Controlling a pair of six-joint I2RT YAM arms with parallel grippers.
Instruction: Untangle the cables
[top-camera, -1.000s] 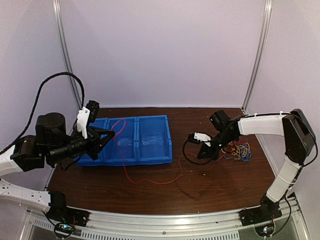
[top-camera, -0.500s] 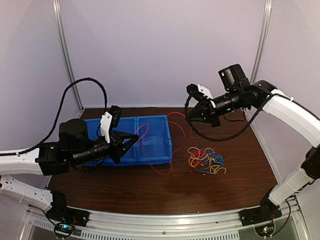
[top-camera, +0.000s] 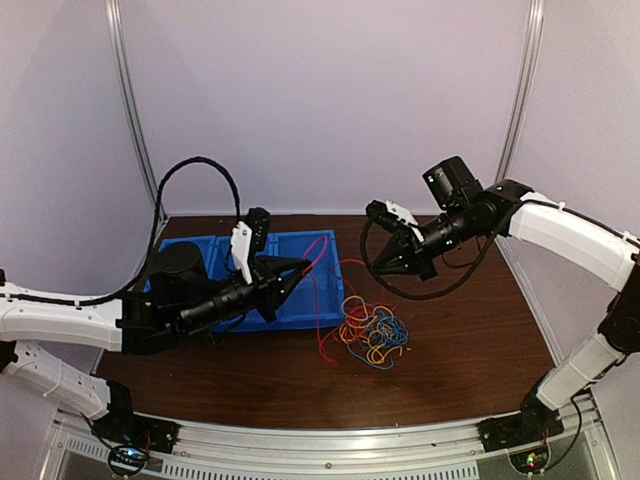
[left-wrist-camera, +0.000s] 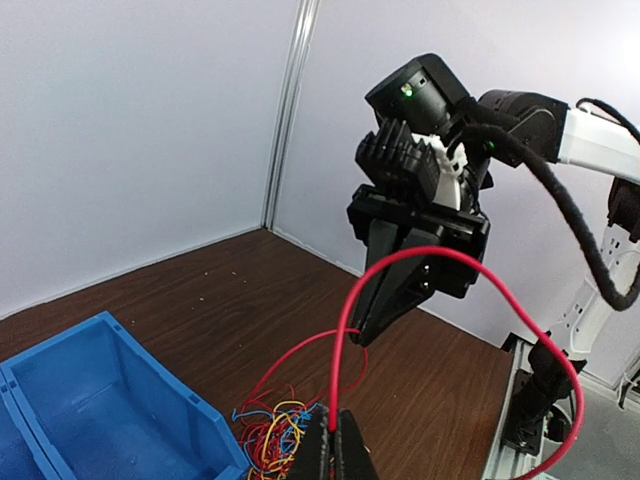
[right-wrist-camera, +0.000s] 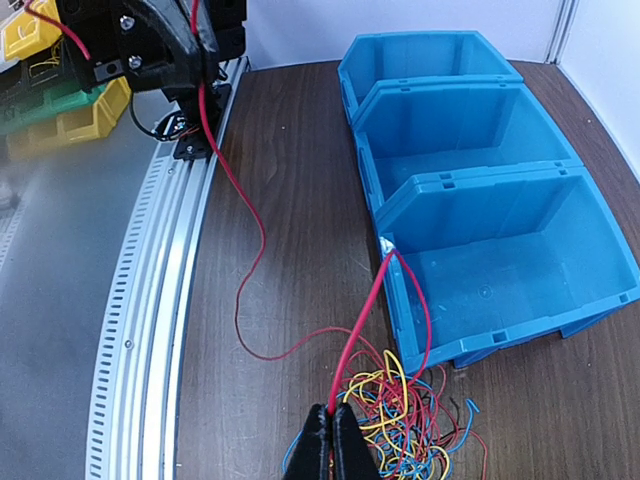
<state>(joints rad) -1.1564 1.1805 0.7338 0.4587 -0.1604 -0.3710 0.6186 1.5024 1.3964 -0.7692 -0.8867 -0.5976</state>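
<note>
Left gripper first: my fingers are pinched tight together on a thin red wire, which leaves the tips, arches up and over in front of them and drops away to their right, out of the wrist picture. Over on the other side, the right gripper is closed just the same. Its two fingers nip a second length of red wire that climbs ahead of the tips to the corner of the nearest of three open-topped blue plastic bins and loops back down. Whether both grippers have the same strand, I can't tell from here.

Just beyond and to the right of the right fingertips sits the knot of thin curly red, light blue and yellow-orange cables, lying on the dark brown wooden table. From above it's below and between the two grippers, right by the front of the bins.

So where are we? Early, I'd say. One red length runs long and loose across the table, but its far end appears to go back into the knot, and the blue and yellow strands are all bundled in there. The bins look empty in the right wrist view. No cable lies fully apart on its own, so nearly all the separating is ahead of me
</note>
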